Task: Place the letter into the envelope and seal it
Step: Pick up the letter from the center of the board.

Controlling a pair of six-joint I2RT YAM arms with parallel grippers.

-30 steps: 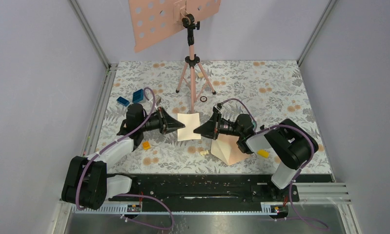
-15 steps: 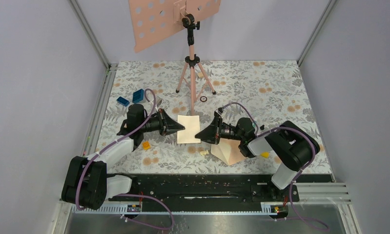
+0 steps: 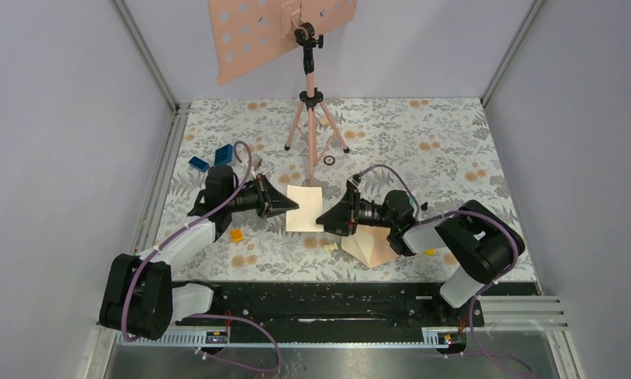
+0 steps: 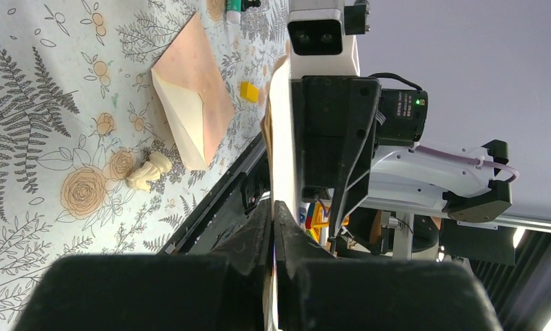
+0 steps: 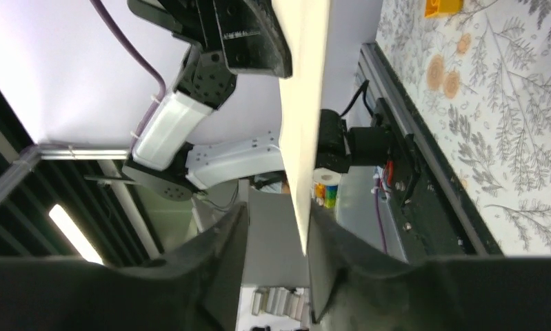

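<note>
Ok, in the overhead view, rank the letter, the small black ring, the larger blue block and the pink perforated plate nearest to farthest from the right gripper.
1. letter, at the right gripper fingertips.
2. small black ring, behind it, mid-table.
3. larger blue block, far left.
4. pink perforated plate, raised at the very back.

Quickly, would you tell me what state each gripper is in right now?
Left gripper: shut on the letter.
Right gripper: open, straddling the letter's edge.
</note>
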